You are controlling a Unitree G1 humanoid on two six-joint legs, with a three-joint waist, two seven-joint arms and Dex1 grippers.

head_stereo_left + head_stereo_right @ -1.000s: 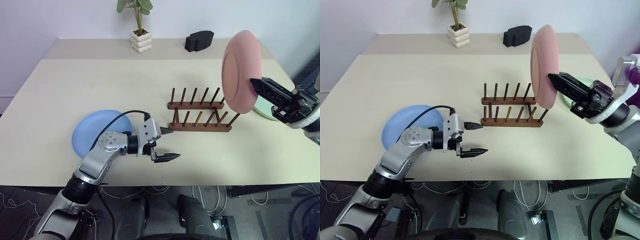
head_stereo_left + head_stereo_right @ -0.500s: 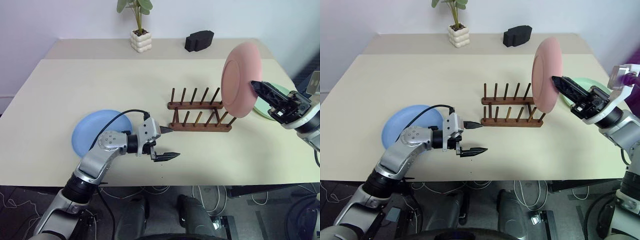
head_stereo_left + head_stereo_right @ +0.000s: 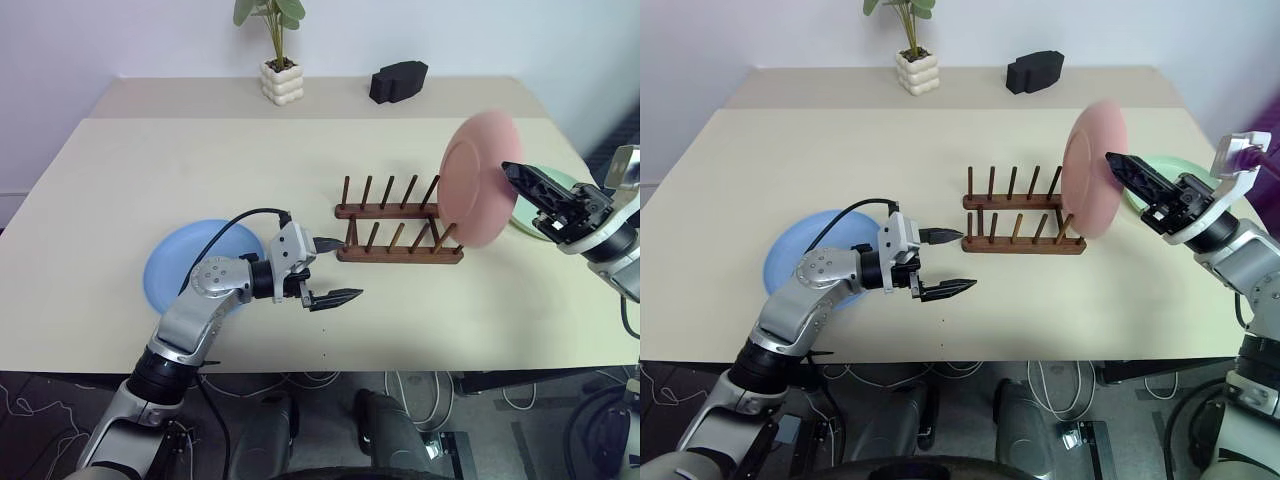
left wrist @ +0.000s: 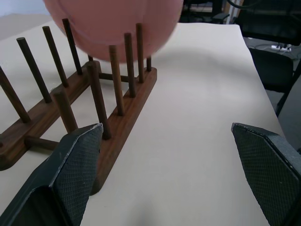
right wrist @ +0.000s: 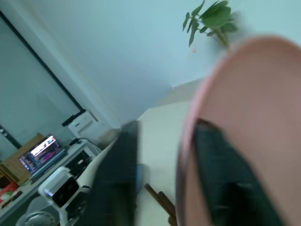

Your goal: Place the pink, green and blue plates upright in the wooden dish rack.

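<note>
My left gripper (image 3: 331, 270) sits nearest me with its fingers spread wide and nothing between them, low over the table (image 3: 120, 180). The blue plate (image 3: 175, 268) lies flat just behind that arm's wrist. The near end of the wooden rack (image 3: 398, 232) is just ahead of the fingertips, close but not touching; in the left wrist view its pegs run away from the gripper toward the pink plate (image 4: 113, 23).

What has changed is on the other side. A second ago my right gripper (image 3: 520, 182) held the pink plate (image 3: 478, 175) high above the rack's far end, fingers pinched on its rim. Since then the arm has brought the plate down and tilted it, so its lower edge now reaches the last pegs at that end. In the right wrist view the fingers (image 5: 221, 174) now stand apart with the rim between them. The plate itself is smeared with motion, so I judge it is being let go and settling into the slot. I cannot tell yet whether it has seated between the pegs or is still sliding.

If it stays upright, that is 1 of 3 plates racked. The green plate (image 3: 540, 215) lies flat on the table just under and beyond the right gripper, so it is the easy next pick for that hand. The blue one falls to the left.

Farther back stand a potted plant (image 3: 278, 62) and a black object (image 3: 398, 80), well clear of the work.
</note>
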